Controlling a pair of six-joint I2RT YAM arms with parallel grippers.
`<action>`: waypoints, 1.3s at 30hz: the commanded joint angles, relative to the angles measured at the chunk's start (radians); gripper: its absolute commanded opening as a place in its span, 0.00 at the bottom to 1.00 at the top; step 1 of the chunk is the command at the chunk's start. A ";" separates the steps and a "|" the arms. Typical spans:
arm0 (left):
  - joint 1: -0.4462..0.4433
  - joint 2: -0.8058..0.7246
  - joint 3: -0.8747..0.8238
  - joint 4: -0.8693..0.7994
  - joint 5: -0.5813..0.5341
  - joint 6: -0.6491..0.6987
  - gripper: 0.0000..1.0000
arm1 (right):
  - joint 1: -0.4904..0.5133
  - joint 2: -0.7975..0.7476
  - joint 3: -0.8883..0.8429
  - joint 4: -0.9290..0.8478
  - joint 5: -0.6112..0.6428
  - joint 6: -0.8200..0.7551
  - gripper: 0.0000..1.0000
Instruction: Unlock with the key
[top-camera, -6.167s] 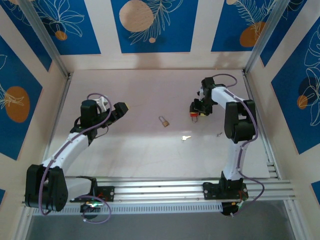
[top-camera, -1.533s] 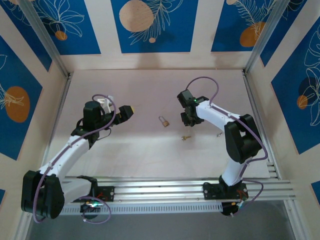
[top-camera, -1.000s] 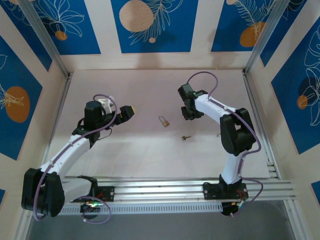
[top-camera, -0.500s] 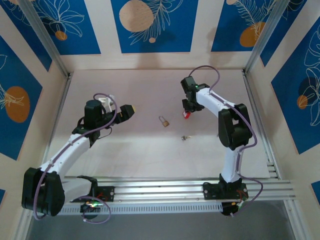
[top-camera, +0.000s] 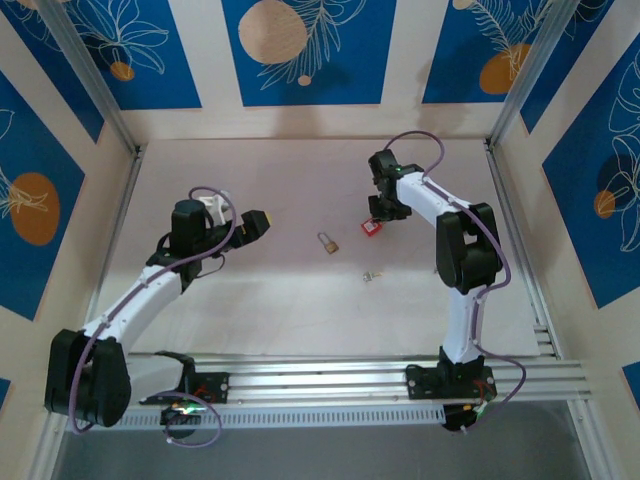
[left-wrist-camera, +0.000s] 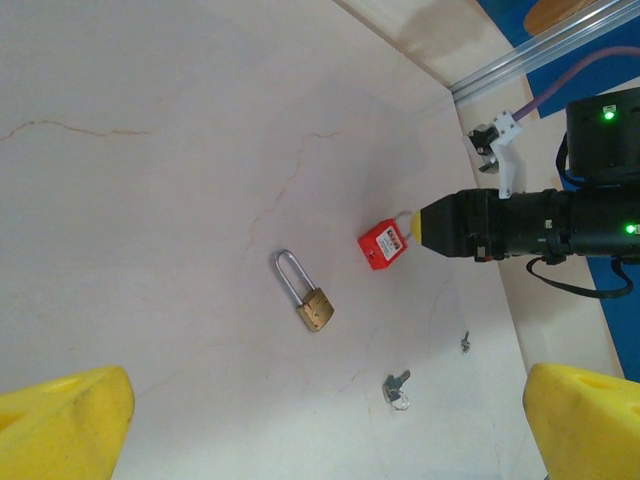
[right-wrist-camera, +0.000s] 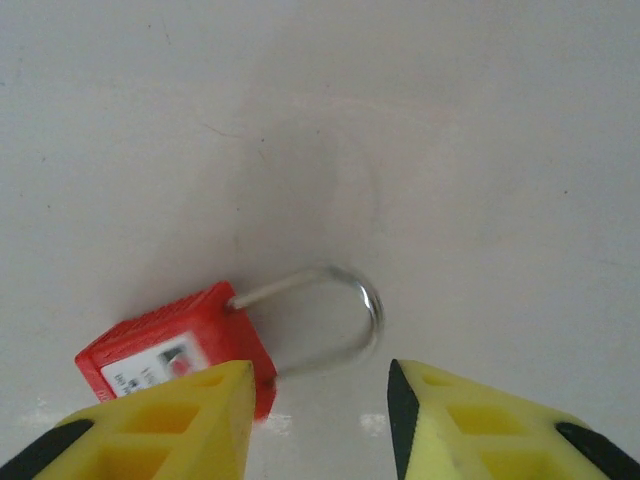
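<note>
The key (top-camera: 371, 275) is small and silvery and lies flat on the table; the left wrist view shows it (left-wrist-camera: 396, 386) with a small ring. The brass padlock (top-camera: 328, 243) (left-wrist-camera: 313, 305) lies to its left, shackle pointing away. My right gripper (top-camera: 379, 213) (right-wrist-camera: 320, 385) is open low over a red padlock (top-camera: 372, 227) (right-wrist-camera: 180, 350) that lies on the table, its steel shackle just past the fingertips. My left gripper (top-camera: 255, 222) (left-wrist-camera: 330, 405) hangs wide open and holds nothing, left of the brass padlock.
A tiny dark metal piece (top-camera: 437, 268) (left-wrist-camera: 466, 342) lies right of the key. Aluminium rails (top-camera: 514, 250) and patterned walls close the table in at the sides and back. The arm bases stand on the front rail (top-camera: 320, 380).
The right gripper's jaws have narrowed slightly and the red padlock now lies free on the table beneath them. The right wrist drew back slightly. The left arm stayed still.
</note>
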 joint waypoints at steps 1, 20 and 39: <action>-0.012 0.006 0.035 0.008 0.008 0.016 1.00 | -0.022 -0.018 0.011 0.005 -0.078 0.004 0.43; -0.014 -0.009 0.014 0.013 0.015 0.024 1.00 | 0.118 0.116 0.051 -0.024 -0.182 -0.010 0.51; -0.052 -0.043 -0.007 0.052 0.018 0.001 1.00 | 0.179 -0.244 -0.106 0.002 -0.175 0.046 0.54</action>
